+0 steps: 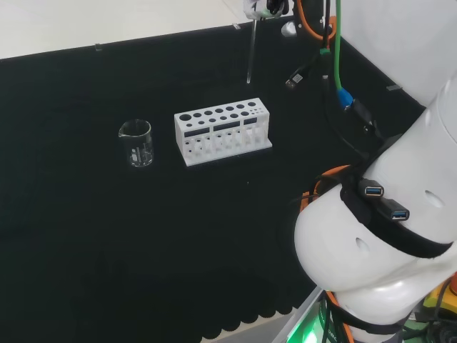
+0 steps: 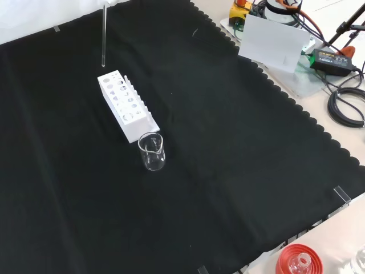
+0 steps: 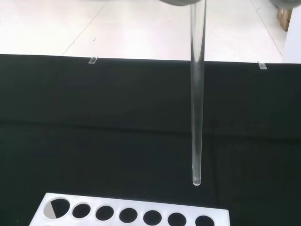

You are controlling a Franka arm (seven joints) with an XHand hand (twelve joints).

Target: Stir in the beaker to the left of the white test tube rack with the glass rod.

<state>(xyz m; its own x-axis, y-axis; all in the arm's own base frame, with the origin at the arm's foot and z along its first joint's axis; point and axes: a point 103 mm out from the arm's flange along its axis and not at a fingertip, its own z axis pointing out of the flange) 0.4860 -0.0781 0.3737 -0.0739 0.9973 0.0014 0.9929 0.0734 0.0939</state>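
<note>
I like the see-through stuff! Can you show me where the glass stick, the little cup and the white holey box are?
glass rod (image 3: 197, 108), wrist view, middle of its shaft.
beaker (image 1: 138, 148), head view, its clear side wall.
white test tube rack (image 1: 218, 115), head view, its holed top face.

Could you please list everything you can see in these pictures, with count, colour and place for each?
glass rod: one, clear, hanging upright above the cloth, past the rack in the head view, its tip free in the air.
test tube rack: one, white, mid-cloth, its holes look empty.
beaker: one, clear, left of the rack in the head view, just in front of it in the front view; contents cannot be told.
cloth: one, black, scalloped edge, covering the bench.
red ribbed stand: one, red, bottom edge of the front view, glass piece on it.
cables and black box: several, black, off the cloth at the front view's top right.
arm links: white, right side of the head view.
hand: black and white, top edge of the head view, above the rod.
</note>
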